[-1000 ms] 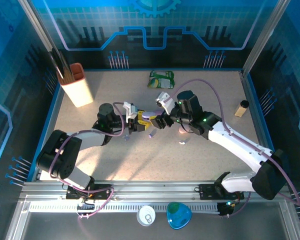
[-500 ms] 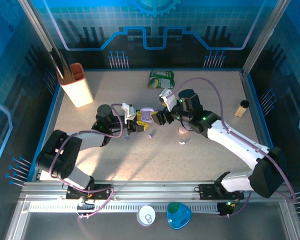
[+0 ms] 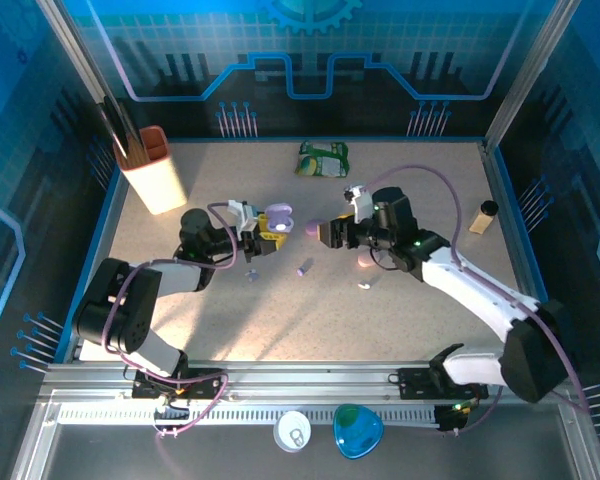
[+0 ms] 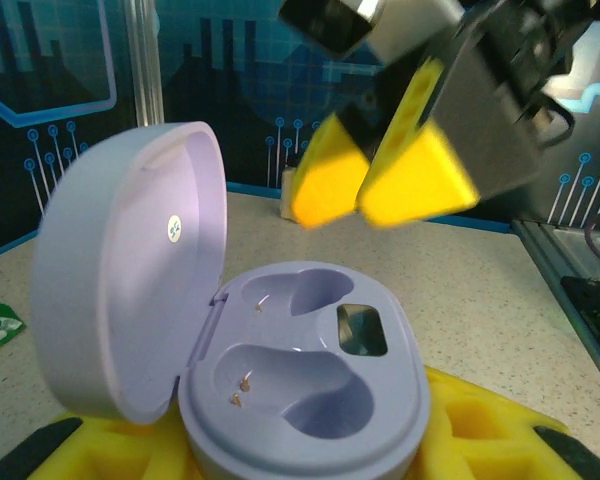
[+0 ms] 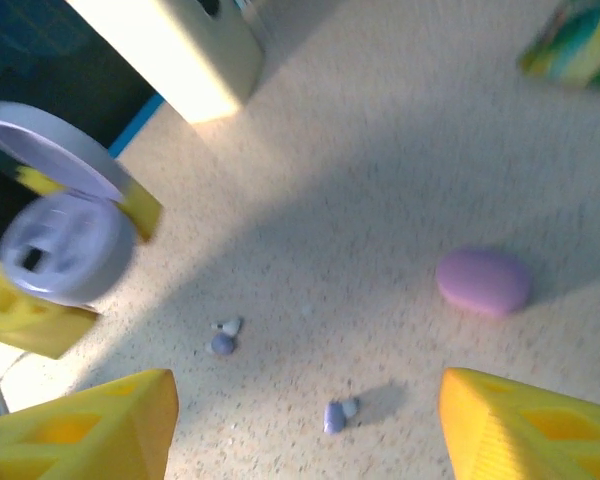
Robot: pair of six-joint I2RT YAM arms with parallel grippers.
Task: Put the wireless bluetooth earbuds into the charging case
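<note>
Tabletop (image 3: 230, 310) speckled beige, walls (image 3: 380, 60) blue; left tool (image 3: 268, 238) grips open lilac case (image 4: 310, 400), right tool (image 3: 328, 234) wide, empty

Blue-tinted light, bright tabletop, long soft shadows; right wrist view blurred.

Cream rectangular holder with orange rim (image 3: 158, 183) at ten o'clock; crumpled green packet (image 3: 323, 158) at twelve; small tan black-capped bottle (image 3: 483, 216) at three.

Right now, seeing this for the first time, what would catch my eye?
The open lilac case, both sockets empty, gripped by the left gripper at mid-table. Facing it, the right gripper stands open above tiny loose earbuds and a closed pinkish case on the table.
</note>
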